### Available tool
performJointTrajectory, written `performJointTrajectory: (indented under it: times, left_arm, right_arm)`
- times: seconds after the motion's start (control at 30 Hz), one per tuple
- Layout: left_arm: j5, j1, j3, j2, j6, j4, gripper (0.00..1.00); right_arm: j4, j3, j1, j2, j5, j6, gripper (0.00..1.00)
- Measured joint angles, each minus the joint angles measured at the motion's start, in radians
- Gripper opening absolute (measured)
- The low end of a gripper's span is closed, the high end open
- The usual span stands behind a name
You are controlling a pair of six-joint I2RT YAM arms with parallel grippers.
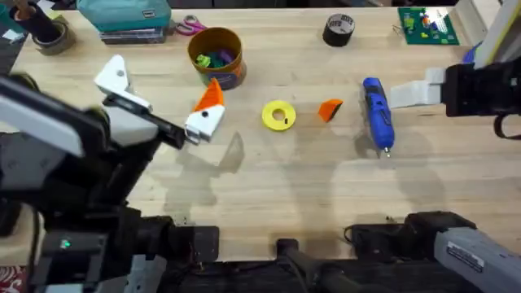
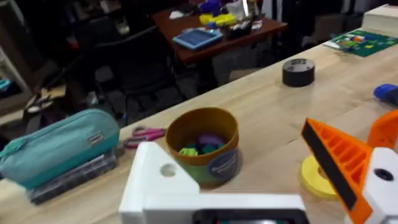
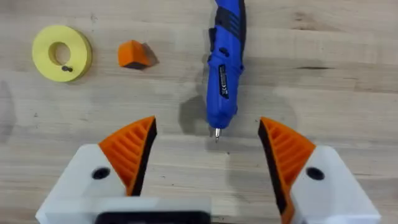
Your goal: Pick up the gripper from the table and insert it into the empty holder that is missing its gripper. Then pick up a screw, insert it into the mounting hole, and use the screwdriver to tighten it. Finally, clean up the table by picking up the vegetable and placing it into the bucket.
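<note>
A small orange piece lies loose on the table between a yellow ring (image 1: 279, 115) and the blue screwdriver (image 1: 377, 114) (image 3: 224, 68). A small dark screw (image 3: 66, 69) rests on the ring. My left gripper (image 1: 159, 98) (image 2: 249, 168) stands open; one white finger is the bare holder (image 1: 114, 77) (image 2: 155, 180), the other carries an orange tip (image 2: 339, 165). Open as well, my right gripper (image 3: 208, 146) (image 1: 407, 95) hovers at the screwdriver's metal tip. The bucket (image 1: 216, 57) (image 2: 205, 146) holds green and purple pieces; whether one is the vegetable is unclear.
A black tape roll (image 1: 339, 29) (image 2: 298, 71) sits at the back. A teal pouch (image 1: 122, 15) (image 2: 59, 146) and scissors (image 2: 143, 134) lie behind the bucket. A green board (image 1: 427, 24) is at the back right.
</note>
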Motion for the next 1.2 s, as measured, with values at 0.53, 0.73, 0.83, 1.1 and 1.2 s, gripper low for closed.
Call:
performJointTrajectory:
  times: [0.53, 0.73, 0.83, 1.1, 1.2]
  left_arm:
    - [0.139, 0.0, -0.206, -0.287, -0.149, 0.102, 0.985]
    - [0.208, -0.009, -0.227, -0.299, -0.183, 0.152, 0.986]
    - [0.264, -0.021, -0.237, -0.299, -0.19, 0.153, 0.986]
    - [0.444, -0.023, -0.241, -0.299, -0.195, 0.141, 0.986]
    - [0.513, -0.023, -0.243, -0.299, -0.197, 0.11, 0.986]
  right_arm:
    - [0.0, 0.0, 0.0, 0.0, 0.0, 0.0, 0.996]
    - [0.0, 0.0, 0.0, 0.0, 0.0, 0.0, 0.996]
    - [0.0, 0.0, 0.0, 0.0, 0.0, 0.0, 0.996]
    - [0.0, 0.0, 0.0, 0.0, 0.0, 0.0, 0.996]
    - [0.0, 0.0, 0.0, 0.0, 0.0, 0.0, 0.997]
